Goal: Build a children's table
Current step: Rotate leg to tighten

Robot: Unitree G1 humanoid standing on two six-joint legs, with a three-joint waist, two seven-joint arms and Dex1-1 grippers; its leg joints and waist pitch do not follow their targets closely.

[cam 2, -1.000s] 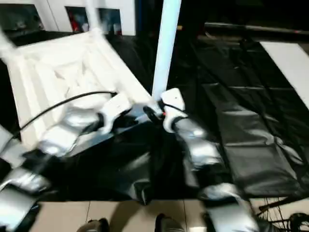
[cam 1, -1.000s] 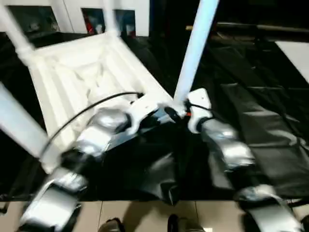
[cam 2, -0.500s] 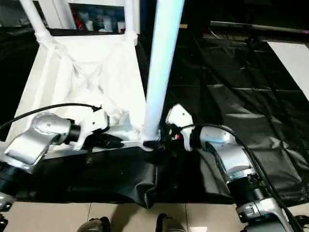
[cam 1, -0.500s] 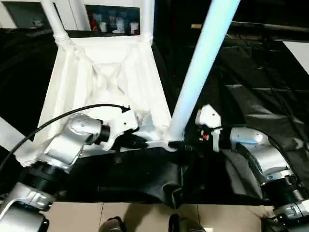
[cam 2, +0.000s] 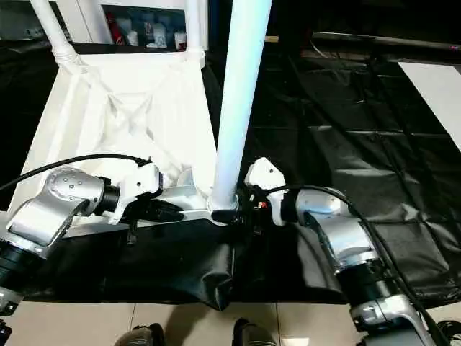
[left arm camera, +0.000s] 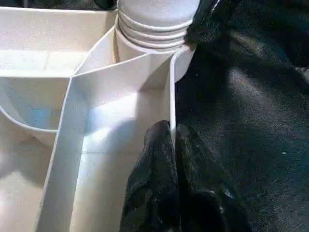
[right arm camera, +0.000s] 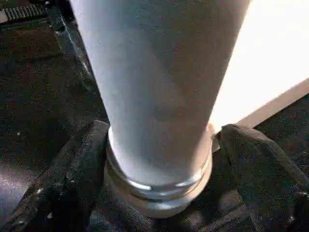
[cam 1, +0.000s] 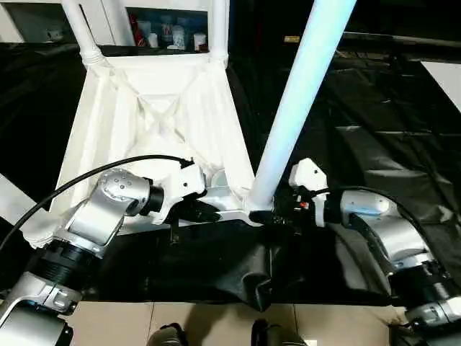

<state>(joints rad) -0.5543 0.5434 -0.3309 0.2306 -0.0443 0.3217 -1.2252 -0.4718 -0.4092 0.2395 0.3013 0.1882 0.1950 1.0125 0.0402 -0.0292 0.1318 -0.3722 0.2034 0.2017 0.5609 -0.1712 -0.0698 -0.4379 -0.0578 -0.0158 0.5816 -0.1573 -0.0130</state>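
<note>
The children's table top lies upside down on black sheeting, ribbed underside up. Two legs stand in the far corner sockets. A long white leg rises from the near right socket. My left gripper is shut on the thin rim wall of the table top, just beside that socket. My right gripper reaches in from the right at the leg's base. Its fingers press on both sides of the ringed collar of the leg.
Black plastic sheeting covers the floor around the table, with a loose fold near the front edge. A glass-door cabinet stands behind. A white panel lies at the far right. Tiled floor runs along the front.
The camera has swung and settled, so the whole picture has shifted. Both grippers stay at the near right corner; the right one sits slightly tighter at the leg's base.
</note>
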